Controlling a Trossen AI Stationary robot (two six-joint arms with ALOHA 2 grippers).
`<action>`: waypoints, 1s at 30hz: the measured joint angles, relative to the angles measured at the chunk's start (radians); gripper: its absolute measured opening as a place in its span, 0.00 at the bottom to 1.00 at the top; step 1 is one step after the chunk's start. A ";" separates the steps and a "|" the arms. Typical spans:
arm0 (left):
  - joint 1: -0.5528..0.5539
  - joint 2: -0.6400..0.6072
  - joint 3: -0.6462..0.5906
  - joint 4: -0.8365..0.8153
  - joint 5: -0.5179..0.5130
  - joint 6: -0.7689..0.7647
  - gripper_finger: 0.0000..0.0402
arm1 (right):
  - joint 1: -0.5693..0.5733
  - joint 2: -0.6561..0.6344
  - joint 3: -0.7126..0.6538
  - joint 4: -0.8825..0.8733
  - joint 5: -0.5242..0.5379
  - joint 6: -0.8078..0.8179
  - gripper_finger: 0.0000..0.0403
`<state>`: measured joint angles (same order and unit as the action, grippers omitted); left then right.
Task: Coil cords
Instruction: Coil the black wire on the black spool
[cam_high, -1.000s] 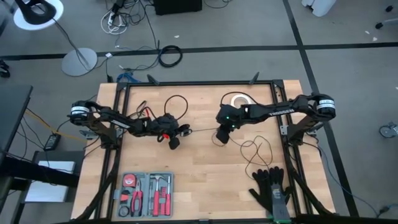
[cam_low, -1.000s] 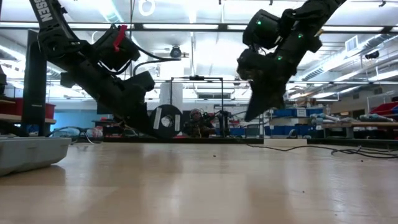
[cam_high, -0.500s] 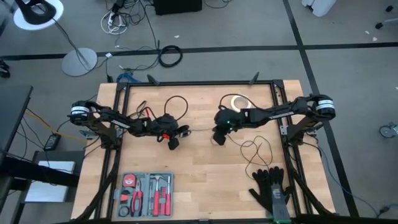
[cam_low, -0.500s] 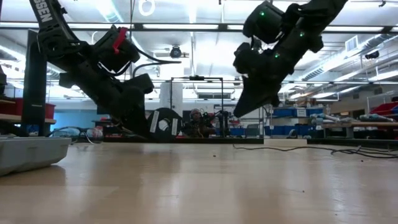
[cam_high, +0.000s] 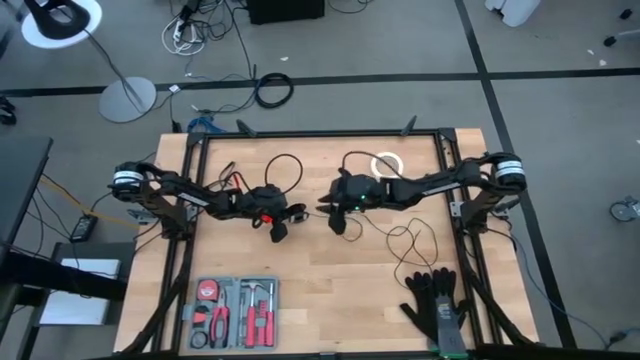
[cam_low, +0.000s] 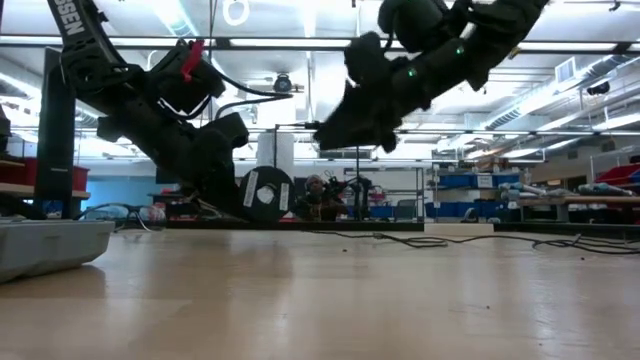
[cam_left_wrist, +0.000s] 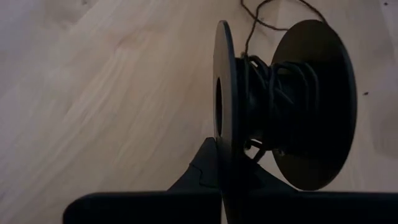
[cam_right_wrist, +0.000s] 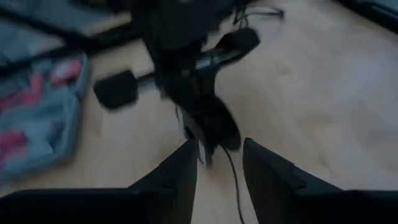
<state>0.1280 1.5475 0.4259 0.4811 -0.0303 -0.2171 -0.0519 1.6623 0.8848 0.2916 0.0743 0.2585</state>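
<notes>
- Left claw (cam_high: 283, 222): pressed together on the flange of the black spool (cam_left_wrist: 283, 102), low over the middle of the table (cam_high: 320, 290).
- Cord (cam_high: 405, 238): partly wound on the spool; remainder in loose loops on the table's right side.
- Right claw (cam_right_wrist: 217, 165): fingers (cam_right_wrist: 180, 171) spread, nothing pinched, raised just beside the spool.

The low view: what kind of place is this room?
Probably a robotics lab or workshop: storage shelves in the background, ceiling strip lights, and a floor lamp among loose floor cables.
</notes>
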 joint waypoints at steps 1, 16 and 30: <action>0.000 0.000 0.000 -0.004 0.000 0.001 0.00 | 0.004 0.021 0.003 0.010 0.003 -0.014 0.29; 0.000 -0.001 0.004 -0.027 0.080 0.002 0.00 | 0.018 0.273 0.345 -0.282 -0.115 -0.192 0.23; 0.000 0.002 0.000 0.026 0.102 0.001 0.01 | 0.039 0.308 0.356 -0.312 -0.082 -0.147 0.02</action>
<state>0.1280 1.5494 0.4259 0.5075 0.0716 -0.2161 -0.0133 1.9705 1.2404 -0.0200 -0.0074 0.1116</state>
